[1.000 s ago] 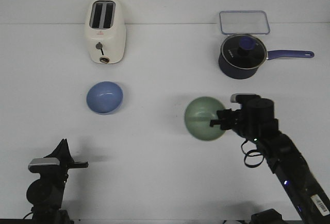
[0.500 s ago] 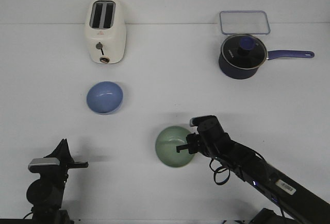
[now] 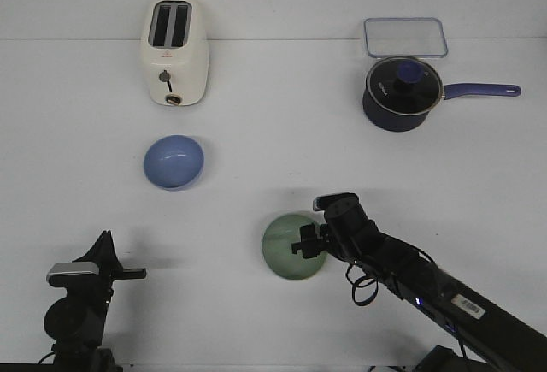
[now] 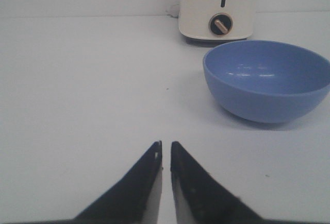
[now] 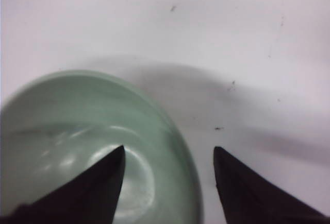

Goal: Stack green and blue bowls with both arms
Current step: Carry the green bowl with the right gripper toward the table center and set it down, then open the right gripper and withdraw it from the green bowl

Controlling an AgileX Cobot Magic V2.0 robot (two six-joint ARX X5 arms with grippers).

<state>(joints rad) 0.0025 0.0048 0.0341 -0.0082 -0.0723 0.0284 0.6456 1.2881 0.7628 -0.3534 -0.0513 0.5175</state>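
The pale green bowl (image 3: 286, 246) sits on the white table at the near middle; it fills the right wrist view (image 5: 77, 131). My right gripper (image 3: 306, 246) is open at the bowl's right rim, one finger inside the bowl and one outside it (image 5: 169, 149). The periwinkle blue bowl (image 3: 173, 162) stands upright to the left, below the toaster, and shows in the left wrist view (image 4: 268, 80). My left gripper (image 3: 137, 274) is shut and empty at the near left (image 4: 166, 142), well short of the blue bowl.
A cream toaster (image 3: 174, 51) stands at the back left. A dark navy lidded saucepan (image 3: 400, 91) with a long handle and a clear flat container (image 3: 405, 37) stand at the back right. The right arm reaches in from the near right corner.
The right arm has brought the green bowl left and toward the near edge and lowered it to the table. The left arm and the blue bowl have not moved.
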